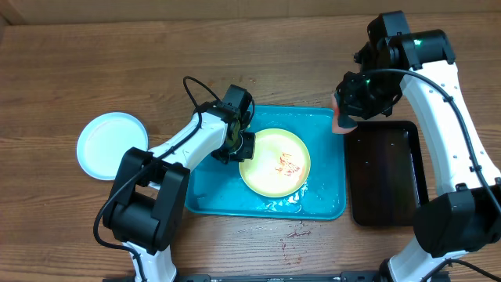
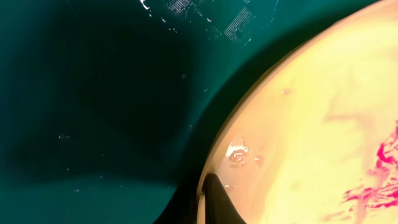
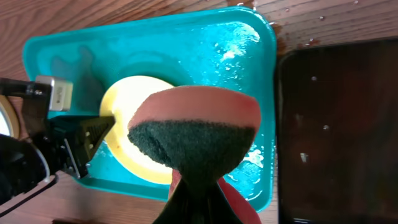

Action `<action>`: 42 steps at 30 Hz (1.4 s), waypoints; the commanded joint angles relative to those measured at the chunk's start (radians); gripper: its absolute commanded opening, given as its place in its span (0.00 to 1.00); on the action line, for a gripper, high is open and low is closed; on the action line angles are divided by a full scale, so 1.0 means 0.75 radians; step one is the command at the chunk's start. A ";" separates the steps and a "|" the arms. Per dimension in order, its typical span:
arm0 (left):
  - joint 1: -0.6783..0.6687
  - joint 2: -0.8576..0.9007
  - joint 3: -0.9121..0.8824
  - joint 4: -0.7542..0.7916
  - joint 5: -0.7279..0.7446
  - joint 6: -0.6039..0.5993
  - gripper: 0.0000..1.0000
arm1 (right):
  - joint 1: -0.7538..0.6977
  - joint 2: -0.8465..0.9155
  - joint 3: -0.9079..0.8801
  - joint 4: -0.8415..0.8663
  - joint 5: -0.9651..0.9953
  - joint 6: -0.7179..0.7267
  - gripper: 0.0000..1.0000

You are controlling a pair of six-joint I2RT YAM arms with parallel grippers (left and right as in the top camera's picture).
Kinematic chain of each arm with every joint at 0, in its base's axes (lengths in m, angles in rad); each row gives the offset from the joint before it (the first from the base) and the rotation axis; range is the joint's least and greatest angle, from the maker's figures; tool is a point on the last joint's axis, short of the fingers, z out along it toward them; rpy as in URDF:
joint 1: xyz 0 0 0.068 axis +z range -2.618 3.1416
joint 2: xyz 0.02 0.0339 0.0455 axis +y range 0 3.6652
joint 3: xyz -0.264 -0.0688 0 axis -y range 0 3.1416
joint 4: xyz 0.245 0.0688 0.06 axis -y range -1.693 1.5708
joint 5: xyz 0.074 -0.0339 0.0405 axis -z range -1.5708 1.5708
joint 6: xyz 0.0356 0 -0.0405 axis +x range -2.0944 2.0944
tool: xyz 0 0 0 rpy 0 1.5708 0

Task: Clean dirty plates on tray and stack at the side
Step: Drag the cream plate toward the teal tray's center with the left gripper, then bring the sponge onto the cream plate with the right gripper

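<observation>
Right now my left hand (image 1: 245,147) is down inside the tray (image 1: 321,125), a little left of its middle, clenched on the left rim of the yellow plate (image 1: 274,162). From my left wrist I see two dark fingertips, one on each side of that rim, with the tray's wet turquoise floor beside it. The yellow plate lies flat in the middle of the tray. A streak of red sauce (image 1: 287,164) sits on its face, on the side toward the tray's right end. Water shines on the tray floor along the plate's near edge and in the tray's far right corner.

My right hand (image 3: 194,190) hangs over the tray's far right corner, and it does not touch the rim. It is closed tight on a sponge (image 3: 196,124), pinching it at the middle so that it bulges. The dark green scouring face is toward my wrist camera, with pinkish-orange foam behind. The sponge is apart from the yellow plate.

A light blue plate (image 1: 112,146) lies on the table (image 1: 235,47) well to the left of the tray, face up, with no smear that I can make out. A black tray (image 1: 387,176) lies just beside the tray's right edge, with drops of water on it. A small red smear (image 1: 296,233) marks the table just in front of the tray's near edge.
</observation>
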 commanded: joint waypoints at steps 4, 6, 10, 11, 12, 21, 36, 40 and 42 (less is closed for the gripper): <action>0.004 0.096 -0.039 -0.002 -0.045 -0.150 0.04 | 0.055 -0.005 -0.044 0.064 -0.055 0.003 0.04; 0.005 0.096 -0.039 -0.002 -0.045 -0.154 0.04 | 0.097 -0.002 -0.126 0.119 -0.055 0.044 0.04; 0.005 0.096 -0.039 -0.003 -0.046 -0.176 0.05 | 0.196 -0.001 -0.328 0.274 -0.081 0.136 0.04; 0.005 0.096 -0.039 -0.003 -0.045 -0.186 0.04 | 0.223 -0.001 -0.380 0.321 -0.098 0.161 0.04; 0.005 0.096 -0.039 -0.003 -0.046 -0.200 0.05 | 0.250 -0.001 -0.434 0.372 -0.111 0.195 0.04; 0.005 0.096 -0.039 -0.015 -0.045 -0.241 0.04 | 0.455 -0.001 -0.800 0.830 -0.310 0.502 0.04; 0.005 0.096 -0.039 -0.047 -0.046 -0.241 0.05 | 0.472 0.049 -0.973 1.303 -0.205 0.730 0.04; 0.005 0.096 -0.039 -0.056 -0.047 -0.241 0.04 | 0.331 0.049 -0.973 1.277 -0.102 0.701 0.04; 0.005 0.096 -0.039 -0.057 -0.051 -0.241 0.05 | 0.268 0.049 -0.973 1.243 -0.066 0.675 0.04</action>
